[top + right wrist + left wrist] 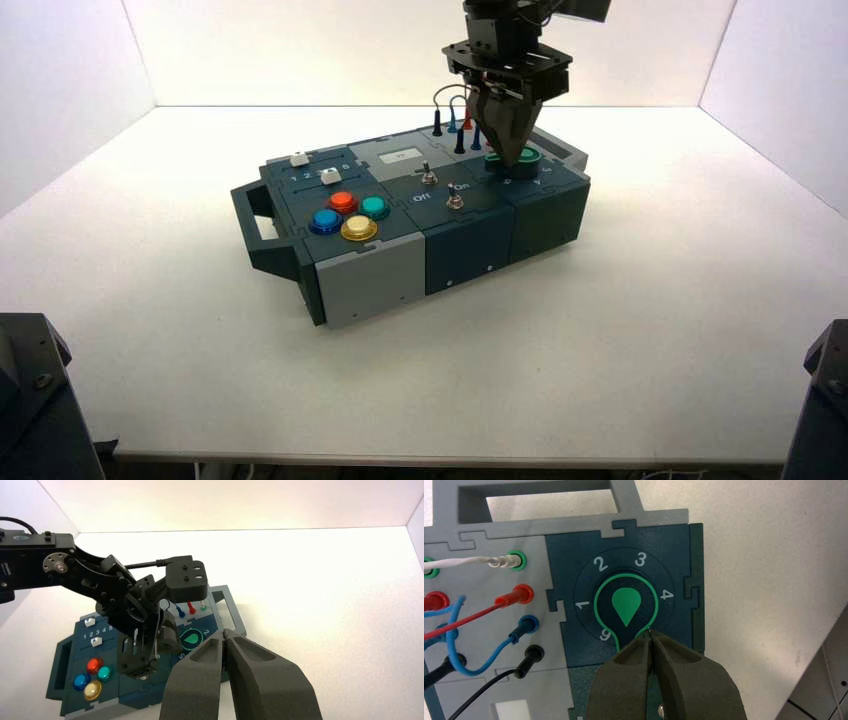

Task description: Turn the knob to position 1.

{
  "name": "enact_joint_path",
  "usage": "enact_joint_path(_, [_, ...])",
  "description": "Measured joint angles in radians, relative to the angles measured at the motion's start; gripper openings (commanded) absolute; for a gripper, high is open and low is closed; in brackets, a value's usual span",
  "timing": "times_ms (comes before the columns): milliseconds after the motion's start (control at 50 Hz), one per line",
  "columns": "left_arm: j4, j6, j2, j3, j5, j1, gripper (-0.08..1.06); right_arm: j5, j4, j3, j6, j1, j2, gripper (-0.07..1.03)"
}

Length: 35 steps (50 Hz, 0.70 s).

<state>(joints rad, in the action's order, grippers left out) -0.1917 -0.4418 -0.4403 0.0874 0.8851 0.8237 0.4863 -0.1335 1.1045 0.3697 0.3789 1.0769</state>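
While my right gripper (225, 636) waits closed, my closed left gripper (650, 636) touches the glossy green teardrop knob (626, 603) at its pointed tip.

Green teardrop knob (626, 605), tip between 6 and 4

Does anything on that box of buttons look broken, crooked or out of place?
Nothing stands out. The box sits flat on the table, angled. The knob looks whole, and the left gripper, shut, hangs just beside it.
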Motion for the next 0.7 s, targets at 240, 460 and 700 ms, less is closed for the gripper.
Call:
enact_joint_path(240, [0.005, -0.002, 0.0, 0.009, 0.0, -0.018, -0.03, 0.0, 0.0, 0.0, 0.0, 0.0, 0.0, -0.02])
enact_joint_path(460, [0.006, -0.002, 0.0, 0.011, -0.002, -0.018, -0.03, 0.0, 0.0, 0.0, 0.0, 0.0, 0.0, -0.02])
enact_joint_path(700, [0.008, -0.008, 0.0, 0.011, -0.002, -0.02, -0.03, 0.002, 0.002, 0.0, 0.002, 0.0, 0.0, -0.02])
